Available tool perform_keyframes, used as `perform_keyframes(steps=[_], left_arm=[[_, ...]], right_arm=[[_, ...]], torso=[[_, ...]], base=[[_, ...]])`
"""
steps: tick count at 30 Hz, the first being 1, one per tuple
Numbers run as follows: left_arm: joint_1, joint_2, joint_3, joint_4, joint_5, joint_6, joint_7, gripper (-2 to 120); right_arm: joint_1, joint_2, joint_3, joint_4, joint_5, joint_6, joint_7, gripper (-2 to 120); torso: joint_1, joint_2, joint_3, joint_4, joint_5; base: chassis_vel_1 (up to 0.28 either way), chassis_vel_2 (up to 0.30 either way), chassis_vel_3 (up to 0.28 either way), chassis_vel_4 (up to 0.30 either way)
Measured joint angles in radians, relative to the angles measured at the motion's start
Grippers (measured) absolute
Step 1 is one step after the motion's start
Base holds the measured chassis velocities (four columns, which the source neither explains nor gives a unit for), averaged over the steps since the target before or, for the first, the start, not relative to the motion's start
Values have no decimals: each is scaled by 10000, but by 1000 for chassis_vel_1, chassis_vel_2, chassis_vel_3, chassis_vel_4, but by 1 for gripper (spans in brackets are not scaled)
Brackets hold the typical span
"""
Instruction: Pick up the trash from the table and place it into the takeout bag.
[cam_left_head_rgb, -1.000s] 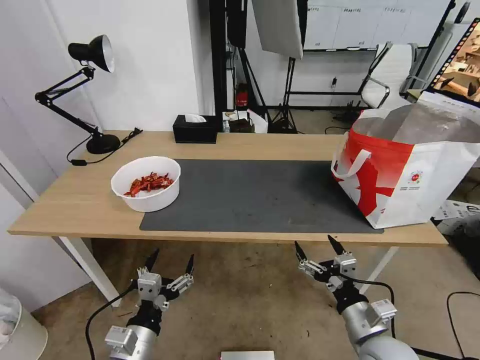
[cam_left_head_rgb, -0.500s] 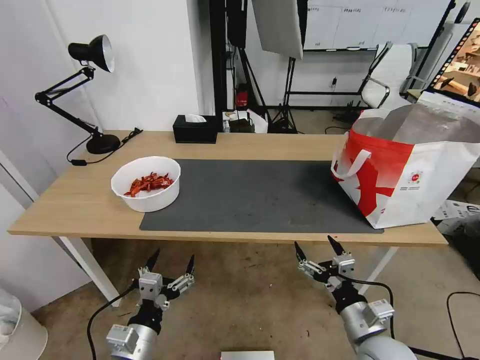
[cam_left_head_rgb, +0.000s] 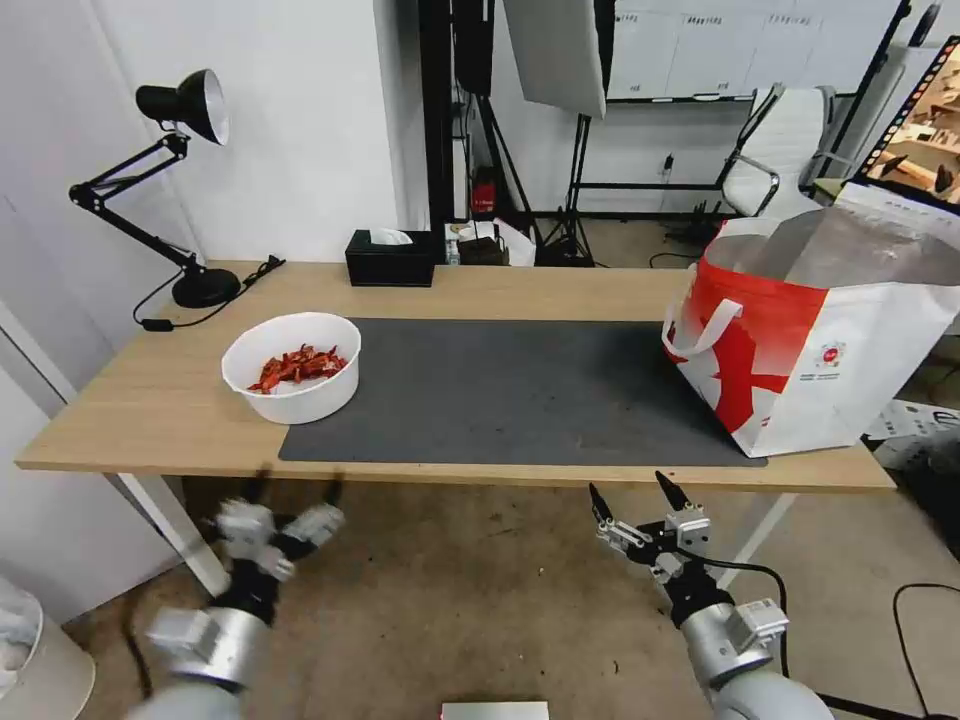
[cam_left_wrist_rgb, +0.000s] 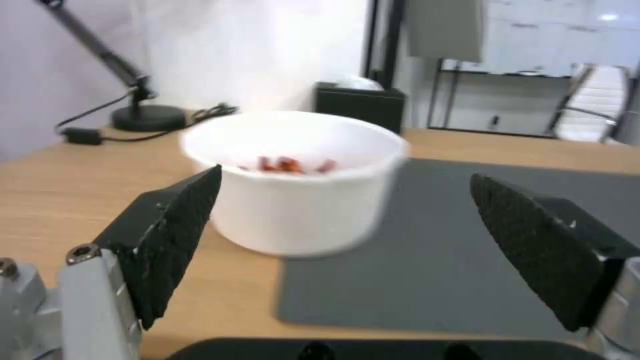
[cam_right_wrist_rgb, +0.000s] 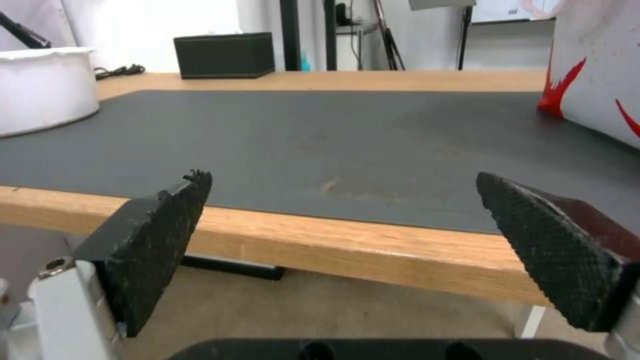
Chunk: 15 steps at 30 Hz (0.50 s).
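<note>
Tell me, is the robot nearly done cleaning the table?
Almost, by the look of it. One piece of trash sits on the table: the white bowl of red scraps. The left gripper, open, is near the table edge facing the bowl. The right gripper waits open in front of the edge. The bowl must go into the takeout bag.

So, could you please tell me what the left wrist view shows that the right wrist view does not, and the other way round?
Left wrist view alone: the red scraps inside the white bowl, the desk lamp's base, and the open left hand facing the bowl.

Right wrist view alone: the red-and-white takeout bag, the table's front edge, and the open right hand in front of that edge.

Both: the bowl, the dark grey mat, the black tissue box and the light-wood tabletop.
</note>
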Motion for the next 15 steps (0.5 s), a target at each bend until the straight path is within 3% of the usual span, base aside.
perform_keyframes(steps=[1, 2, 4, 5, 8, 9, 11, 13, 15], left_arm=[[-274, 463, -245, -6, -719, 413, -355, 100], [-274, 463, -245, -6, -719, 413, -355, 100], [-837, 1544, -741, 127, -2359, 1205, -1044, 100], [-837, 1544, -741, 127, -2359, 1205, -1044, 100], [-1871, 3106, -1216, 847, -5228, 2207, -1937, 100], [-1871, 3106, -1216, 847, -5228, 2207, -1937, 100], [-2545, 3812, -1248, 1354, -6807, 2926, -2344, 100], [-2847, 4063, -1194, 1560, -7354, 3209, -2500, 100], [-3628, 4582, -832, 2068, -8687, 3795, -2973, 100]], right_arm=[[0, 0, 0, 0, 1, 0, -1, 100], [0, 0, 0, 0, 1, 0, -1, 100], [0, -2, 0, 1, 2, 0, 0, 100], [0, -2, 0, 1, 2, 0, 0, 100], [0, -3, 2, 2, 4, 0, 1, 100], [0, -3, 2, 2, 4, 0, 1, 100], [1, -2, 2, 3, 5, 0, 3, 100], [0, -3, 2, 3, 6, 0, 2, 100], [0, -3, 2, 4, 8, 0, 0, 100]], torso=[[1, 0, 0, 0, 0], [1, 0, 0, 0, 0], [1, 0, 0, 0, 0], [1, 0, 0, 0, 0], [1, 0, 1, 0, -1], [1, 0, 1, 0, -1], [1, 0, 1, -1, 2], [1, -1, 1, 0, 1], [1, -1, 1, 1, 1]], base=[[0, 0, 0, 0], [0, 0, 0, 0], [0, 0, 0, 0], [0, 0, 0, 0], [0, 0, 0, 0], [0, 0, 0, 0], [0, 0, 0, 0], [0, 0, 0, 0], [0, 0, 0, 0]])
